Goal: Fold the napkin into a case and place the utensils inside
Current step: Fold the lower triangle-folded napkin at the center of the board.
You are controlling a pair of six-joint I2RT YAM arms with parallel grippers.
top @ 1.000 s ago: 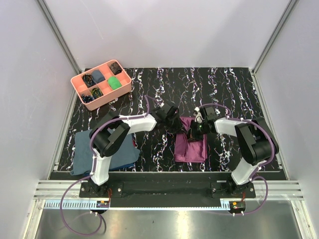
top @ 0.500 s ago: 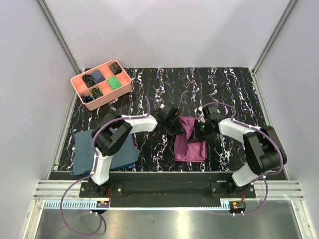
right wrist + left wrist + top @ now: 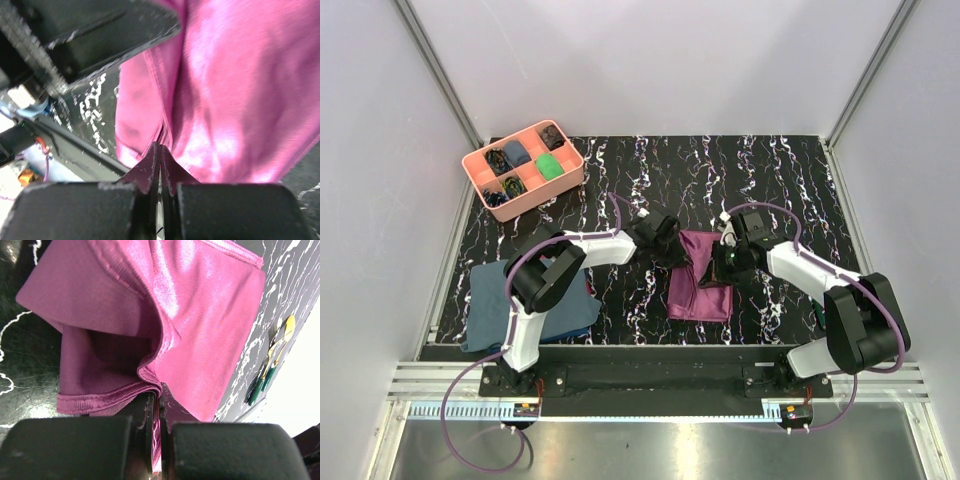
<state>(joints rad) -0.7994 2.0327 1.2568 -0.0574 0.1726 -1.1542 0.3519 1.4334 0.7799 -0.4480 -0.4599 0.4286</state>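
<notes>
You see the napkin (image 3: 703, 290) lying rumpled and partly folded on the black marbled table (image 3: 650, 170), about the middle, between both arms. Your left gripper (image 3: 156, 402) is closed on a bunched hem at its far left corner. Your right gripper (image 3: 161, 150) is shut, holding nothing, just above its middle. In the left wrist view the utensils (image 3: 270, 371) lie on the table beside the napkin, not touching it. A slate-blue cloth (image 3: 485, 300) lies near left, and a pink tray (image 3: 570, 178) stands far left.
</notes>
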